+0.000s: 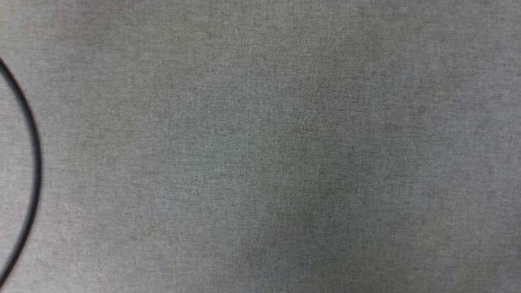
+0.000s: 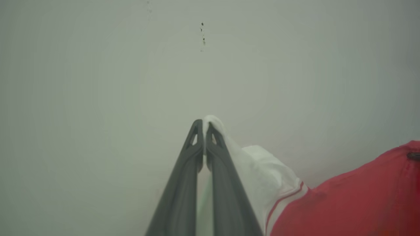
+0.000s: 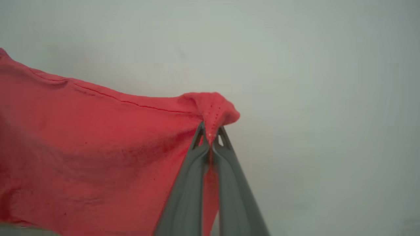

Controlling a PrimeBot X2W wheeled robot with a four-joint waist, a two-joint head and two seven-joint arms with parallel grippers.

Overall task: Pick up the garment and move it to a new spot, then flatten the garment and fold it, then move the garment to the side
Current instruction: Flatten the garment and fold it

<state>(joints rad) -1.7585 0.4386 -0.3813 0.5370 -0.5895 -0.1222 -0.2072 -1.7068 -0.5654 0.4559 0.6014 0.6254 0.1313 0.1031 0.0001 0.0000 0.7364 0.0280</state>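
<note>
In the left wrist view my left gripper (image 2: 203, 124) is shut on the white sleeve edge of the garment (image 2: 344, 203). The sleeve runs down to the right past red-and-white striped trim into the red body. In the right wrist view my right gripper (image 3: 210, 130) is shut on a pinched red corner of the garment (image 3: 98, 147), whose hemmed edge stretches away to the left. The red cloth hangs spread below that edge. Lettering and number are hidden.
The head view looks down on a grey woven surface (image 1: 260, 146), with a thin dark curved cable (image 1: 34, 162) at its left edge. Behind the cloth in both wrist views is a plain pale surface (image 2: 98, 98) with a few small dark specks (image 2: 202, 36).
</note>
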